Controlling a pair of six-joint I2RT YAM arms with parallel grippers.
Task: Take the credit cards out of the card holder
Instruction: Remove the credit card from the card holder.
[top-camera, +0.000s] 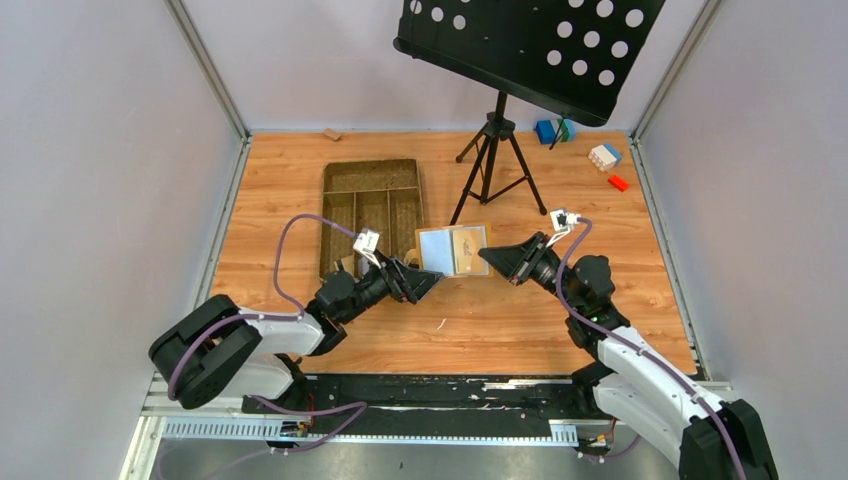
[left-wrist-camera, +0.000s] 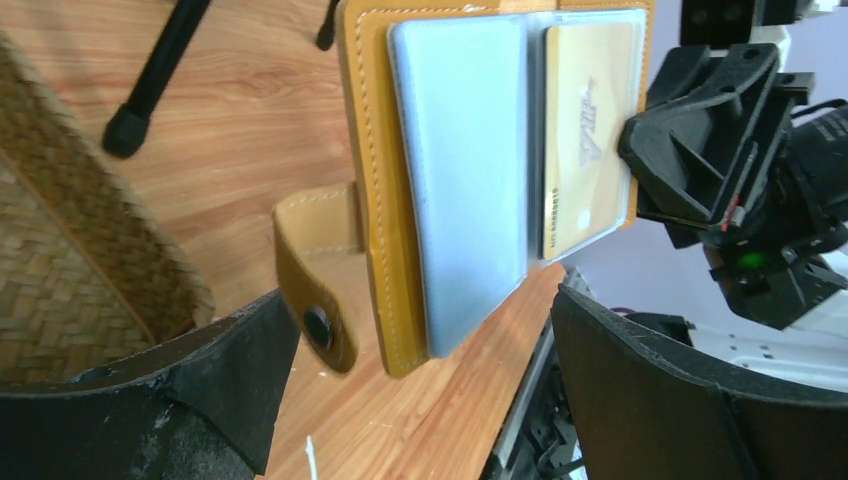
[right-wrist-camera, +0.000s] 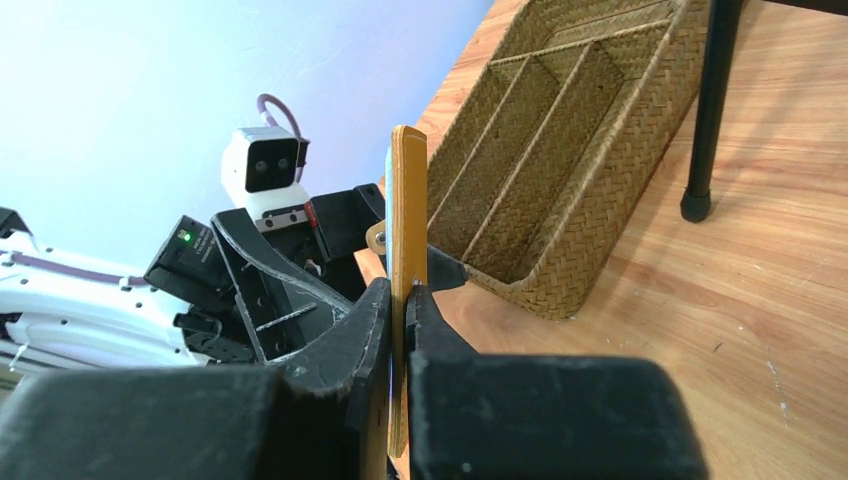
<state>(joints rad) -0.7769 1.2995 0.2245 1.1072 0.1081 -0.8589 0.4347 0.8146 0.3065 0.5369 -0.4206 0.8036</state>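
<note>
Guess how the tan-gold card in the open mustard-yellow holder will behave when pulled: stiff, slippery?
Probably stiff: the tan-gold rectangular card looks flat and unbent. Its face looks smooth and it is thin, so fingers may slip on it. The mustard-yellow leather card holder, pinched at one edge by the right gripper, may flex or swing when tugged.

3 pale grey walls (top-camera: 100, 150) round wood-grain table (top-camera: 500, 325); blk music stand (top-camera: 500, 50) w/ tripod (top-camera: 490, 160) at back.

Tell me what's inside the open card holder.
Inside the card holder one tan-gold card shows through a clear sleeve, beside a grey-blue pocket. Any cards inside that pocket or stacked behind are covered.
</note>
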